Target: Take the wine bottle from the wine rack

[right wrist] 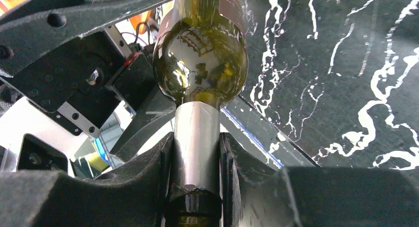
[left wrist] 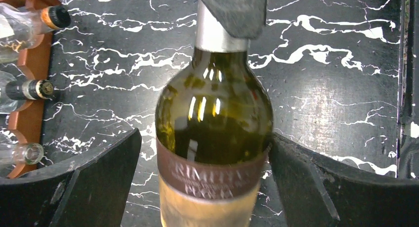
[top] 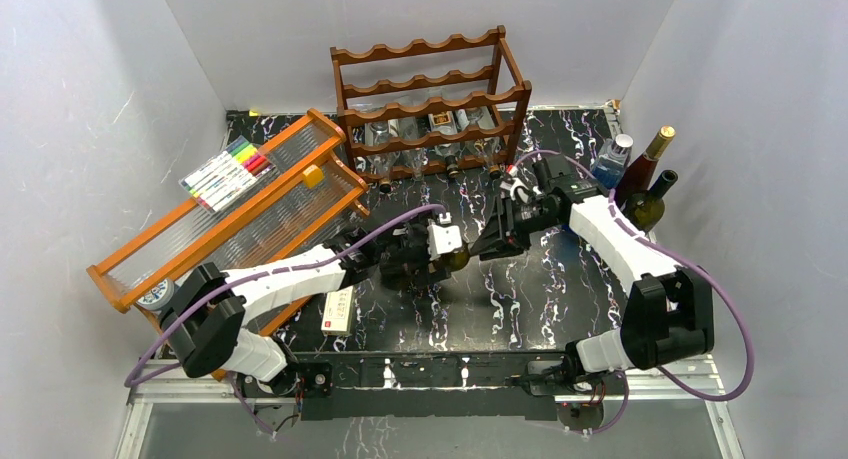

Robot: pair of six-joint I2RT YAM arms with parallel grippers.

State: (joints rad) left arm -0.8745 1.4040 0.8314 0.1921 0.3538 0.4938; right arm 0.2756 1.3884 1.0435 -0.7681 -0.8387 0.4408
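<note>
A green wine bottle (top: 452,255) with a silver foil neck is held level over the black marble table, in front of the dark wooden wine rack (top: 430,99). My right gripper (right wrist: 196,138) is shut on the bottle's neck (right wrist: 196,128). In the top view the right gripper (top: 497,241) meets the bottle from the right. My left gripper (left wrist: 205,138) is open, its fingers on either side of the bottle's labelled body (left wrist: 213,123). The left finger stands clear of the glass and the right finger (left wrist: 296,172) is close against it. Several other bottles lie in the rack's lower tiers (top: 440,129).
An orange-framed tray (top: 240,214) with clear ribbed panels stands at the left, with coloured markers (top: 228,174) on it. A white box (top: 338,311) lies near the left arm. Upright bottles (top: 645,184) stand at the back right corner. White walls enclose the table.
</note>
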